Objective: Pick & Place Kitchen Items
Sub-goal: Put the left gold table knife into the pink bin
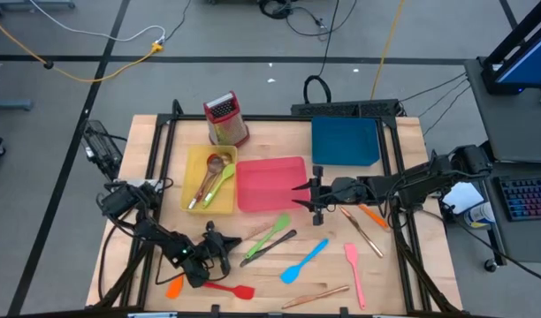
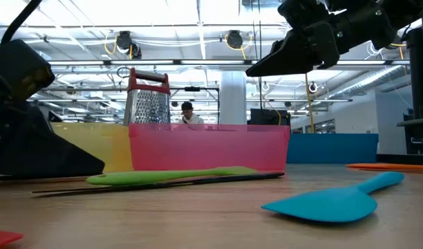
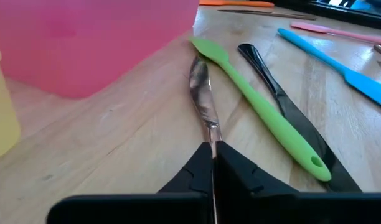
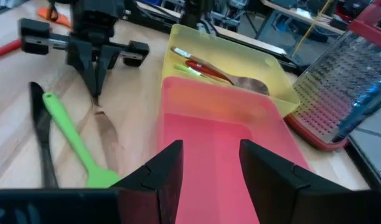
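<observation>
My left gripper (image 3: 212, 154) is low over the table's near left, also seen in the high view (image 1: 215, 245), and is shut on a copper-coloured knife (image 3: 202, 93). The knife points toward the pink tray (image 1: 270, 184). A green spatula (image 3: 259, 109) and a dark utensil (image 3: 290, 112) lie flat on the table beside the knife. My right gripper (image 4: 209, 168) hangs open and empty above the pink tray's right end, as the high view (image 1: 308, 191) shows. The yellow tray (image 1: 210, 177) holds several utensils. My left gripper pinches the knife's thin handle (image 3: 211, 138) between its two fingers. The fingers come low, nearly level, from the table's near left and lie along the knife. The blade (image 3: 200, 87) reaches out ahead toward the pink tray, on or just above the table; I cannot tell which.
Blue (image 1: 304, 261), pink (image 1: 353, 274), red (image 1: 228, 288) and orange (image 1: 174, 286) spatulas lie on the near table. More cutlery (image 1: 363, 231) lies by the right arm. A blue tray (image 1: 345, 141) and a grater (image 1: 224, 119) stand at the far side.
</observation>
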You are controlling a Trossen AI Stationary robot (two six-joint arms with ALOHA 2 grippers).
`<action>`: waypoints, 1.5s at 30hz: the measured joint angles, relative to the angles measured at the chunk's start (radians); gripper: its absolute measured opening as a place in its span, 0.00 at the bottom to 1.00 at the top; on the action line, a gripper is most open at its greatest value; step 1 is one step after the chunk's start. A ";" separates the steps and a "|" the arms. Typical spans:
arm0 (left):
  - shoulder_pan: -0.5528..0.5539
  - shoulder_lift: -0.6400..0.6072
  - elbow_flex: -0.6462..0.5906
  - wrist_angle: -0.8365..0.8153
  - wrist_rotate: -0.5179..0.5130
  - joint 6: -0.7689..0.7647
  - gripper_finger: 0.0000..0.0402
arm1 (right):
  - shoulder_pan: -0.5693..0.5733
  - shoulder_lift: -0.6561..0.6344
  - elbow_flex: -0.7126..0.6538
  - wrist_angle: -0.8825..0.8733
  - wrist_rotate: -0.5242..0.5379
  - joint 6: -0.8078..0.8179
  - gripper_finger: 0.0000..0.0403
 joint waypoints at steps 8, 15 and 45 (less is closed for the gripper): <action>0.006 -0.001 0.000 0.012 0.012 0.006 0.06 | 0.000 0.038 0.000 0.035 -0.300 -0.024 0.37; 0.015 0.001 -0.002 0.059 0.028 0.050 0.14 | 0.000 0.158 0.000 0.184 -0.332 -0.027 0.37; 0.040 -0.003 -0.004 0.040 0.078 0.133 0.11 | 0.000 0.285 0.042 0.313 -0.383 -0.033 0.37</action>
